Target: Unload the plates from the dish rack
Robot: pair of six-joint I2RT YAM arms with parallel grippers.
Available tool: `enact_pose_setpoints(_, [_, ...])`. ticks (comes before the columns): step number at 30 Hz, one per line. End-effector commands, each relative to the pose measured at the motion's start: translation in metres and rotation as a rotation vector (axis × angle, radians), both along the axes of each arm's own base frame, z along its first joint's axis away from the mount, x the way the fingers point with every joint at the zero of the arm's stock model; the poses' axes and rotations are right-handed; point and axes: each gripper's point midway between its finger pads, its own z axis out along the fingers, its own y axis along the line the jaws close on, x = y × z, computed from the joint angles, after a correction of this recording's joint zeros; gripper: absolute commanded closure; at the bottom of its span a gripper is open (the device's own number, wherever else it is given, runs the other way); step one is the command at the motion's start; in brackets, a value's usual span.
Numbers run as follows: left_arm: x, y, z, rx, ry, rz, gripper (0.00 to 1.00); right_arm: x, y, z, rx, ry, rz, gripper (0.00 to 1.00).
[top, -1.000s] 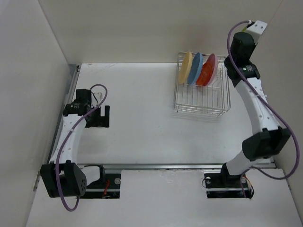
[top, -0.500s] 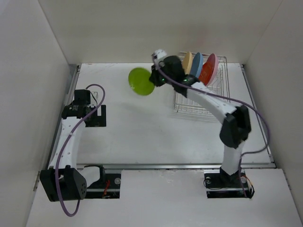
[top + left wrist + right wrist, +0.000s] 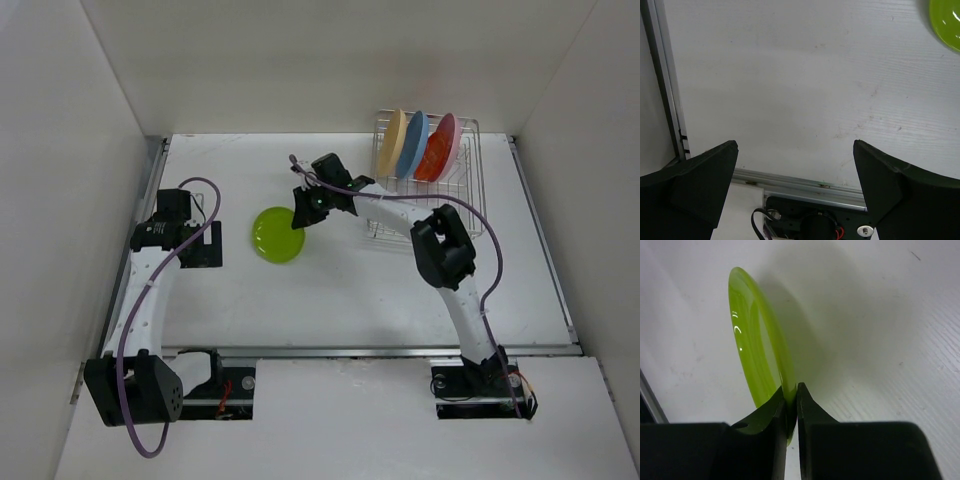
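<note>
The lime green plate point(image 3: 277, 235) is low over the table left of centre, and my right gripper point(image 3: 303, 210) is shut on its right rim. In the right wrist view the plate point(image 3: 757, 355) stands edge-on, its rim pinched in the right gripper point(image 3: 790, 387). The dish rack point(image 3: 425, 225) sits at the back right with cream-yellow point(image 3: 393, 140), blue point(image 3: 412, 145), orange-red point(image 3: 433, 155) and pink point(image 3: 450, 135) plates upright in it. My left gripper point(image 3: 212, 245) is open at the table's left side, empty point(image 3: 795, 145); the green plate's edge point(image 3: 947, 25) shows at its view's top right corner.
White walls close in the table on the left, back and right. A metal rail point(image 3: 370, 351) runs along the near edge and another point(image 3: 665, 90) along the left edge. The right arm's elbow point(image 3: 445, 250) rises just in front of the rack.
My right arm swung from beside the rack leftward with the green plate and brought it down near the table. The left arm barely moved.
</note>
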Motion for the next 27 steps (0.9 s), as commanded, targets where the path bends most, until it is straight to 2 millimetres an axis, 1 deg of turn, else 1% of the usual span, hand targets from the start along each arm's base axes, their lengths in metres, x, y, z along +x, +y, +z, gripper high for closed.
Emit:
enact_pose_setpoints(1, [0.006,-0.001,0.008,-0.012,-0.036,0.005,0.0,0.017,-0.009,-0.014,-0.03,0.015,-0.069,0.82])
enact_pose_setpoints(2, [0.006,-0.001,0.008,-0.012,-0.036,0.005,0.0,0.018,-0.014,-0.016,-0.036,0.035,-0.086,0.79])
enact_pose_setpoints(3, [0.006,-0.002,0.008,-0.016,-0.034,-0.008,0.0,0.018,-0.014,-0.016,-0.036,0.035,-0.086,0.76])
enact_pose_setpoints(4, [0.006,-0.002,0.008,-0.016,-0.034,-0.008,0.0,0.017,-0.018,-0.025,-0.061,0.05,-0.096,0.72])
enact_pose_setpoints(6, [0.006,-0.003,0.007,-0.024,-0.035,-0.012,0.0,0.015,-0.022,-0.029,-0.089,0.071,-0.104,0.64])
enact_pose_setpoints(9, [0.006,-0.003,0.007,-0.024,-0.035,-0.012,0.0,0.02,-0.028,-0.031,-0.125,0.056,-0.138,0.54])
enact_pose_setpoints(10, [0.006,-0.003,0.007,-0.024,-0.035,-0.012,0.0,0.022,-0.03,-0.023,-0.129,0.043,-0.15,0.49])
enact_pose_setpoints(11, [0.004,-0.003,0.007,-0.024,-0.026,-0.012,0.0,0.024,-0.035,-0.02,-0.144,0.026,-0.171,0.47])
enact_pose_setpoints(12, [0.004,-0.003,0.007,-0.024,-0.026,-0.012,0.0,0.024,-0.037,0.0,-0.131,-0.005,-0.183,0.45])
enact_pose_setpoints(13, [0.004,-0.005,0.009,-0.032,-0.035,-0.016,0.0,0.025,-0.04,0.012,-0.125,-0.028,-0.195,0.4])
enact_pose_setpoints(14, [0.004,-0.005,0.009,-0.032,-0.035,-0.017,0.0,0.031,-0.044,0.03,-0.123,-0.072,-0.226,0.38])
enact_pose_setpoints(15, [0.004,-0.005,0.009,-0.032,-0.035,-0.017,0.0,0.032,-0.049,0.044,-0.122,-0.1,-0.246,0.36])
enact_pose_setpoints(16, [0.004,-0.005,0.009,-0.032,-0.035,-0.017,0.0,0.035,-0.06,0.085,-0.09,-0.161,-0.284,0.34])
enact_pose_setpoints(17, [0.004,-0.005,0.009,-0.032,-0.035,-0.017,0.0,0.037,-0.066,0.108,-0.079,-0.207,-0.315,0.3])
enact_pose_setpoints(18, [0.004,-0.007,0.008,-0.04,-0.036,-0.021,0.0,0.048,-0.088,0.124,-0.111,-0.261,-0.403,0.28])
enact_pose_setpoints(19, [0.004,-0.007,0.008,-0.04,-0.036,-0.021,0.0,0.045,-0.103,0.165,-0.087,-0.337,-0.463,0.25])
enact_pose_setpoints(20, [0.004,-0.007,0.008,-0.04,-0.036,-0.021,0.0,0.053,-0.123,0.187,-0.081,-0.373,-0.553,0.2])
enact_pose_setpoints(21, [0.004,-0.007,0.008,-0.04,-0.036,-0.021,0.0,0.067,-0.162,0.203,-0.123,-0.429,-0.706,0.18])
enact_pose_setpoints(22, [0.004,-0.007,0.008,-0.04,-0.036,-0.021,0.0,0.066,-0.189,0.23,-0.113,-0.473,-0.796,0.16])
enact_pose_setpoints(24, [0.004,-0.006,0.008,-0.036,-0.034,-0.029,0.0,0.073,-0.237,0.251,-0.132,-0.516,-0.973,0.16])
enact_pose_setpoints(25, [0.004,-0.006,0.008,-0.036,-0.034,-0.029,0.0,0.08,-0.284,0.255,-0.199,-0.55,-1.121,0.16])
enact_pose_setpoints(26, [0.004,-0.006,0.008,-0.036,-0.034,-0.029,0.0,0.082,-0.305,0.261,-0.208,-0.561,-1.194,0.16])
enact_pose_setpoints(27, [0.004,-0.006,0.008,-0.036,-0.034,-0.029,0.0,0.085,-0.323,0.261,-0.231,-0.572,-1.251,0.16])
